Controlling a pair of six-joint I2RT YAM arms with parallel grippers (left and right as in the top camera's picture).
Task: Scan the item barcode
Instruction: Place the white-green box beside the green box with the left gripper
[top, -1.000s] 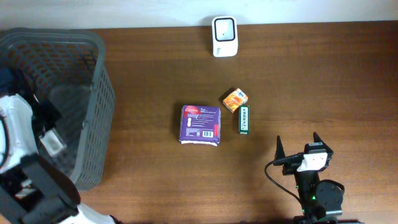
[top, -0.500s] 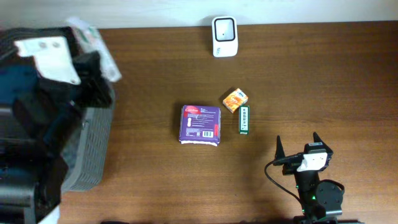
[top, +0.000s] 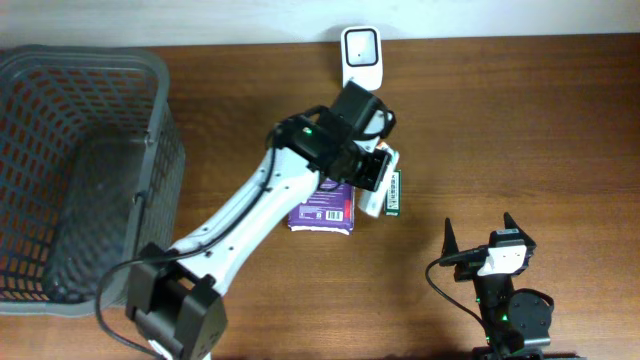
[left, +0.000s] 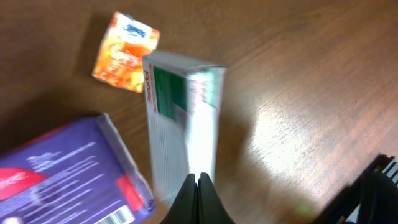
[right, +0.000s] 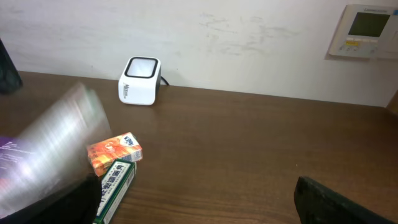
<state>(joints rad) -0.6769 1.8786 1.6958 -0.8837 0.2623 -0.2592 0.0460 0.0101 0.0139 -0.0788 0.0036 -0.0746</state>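
The white barcode scanner (top: 360, 58) stands at the table's far edge, also seen as the scanner (right: 140, 81) in the right wrist view. Three items lie mid-table: a purple pack (top: 322, 210), a green-and-white box (top: 398, 192) and a small orange box (left: 125, 53). My left gripper (left: 200, 183) is shut on a white box, hovering near the green-and-white box (left: 183, 124) beside the purple pack (left: 62, 180). The left arm (top: 300, 170) covers the orange box from overhead. My right gripper (top: 478, 225) stands open near the front edge, holding nothing.
A large grey mesh basket (top: 165, 150) fills the left end of the table. The left arm stretches diagonally from the front left to the middle. Bare wood lies between the items and the right gripper.
The left arm has swung from above the basket at the left to the middle of the table, over the items. The right arm has not moved.
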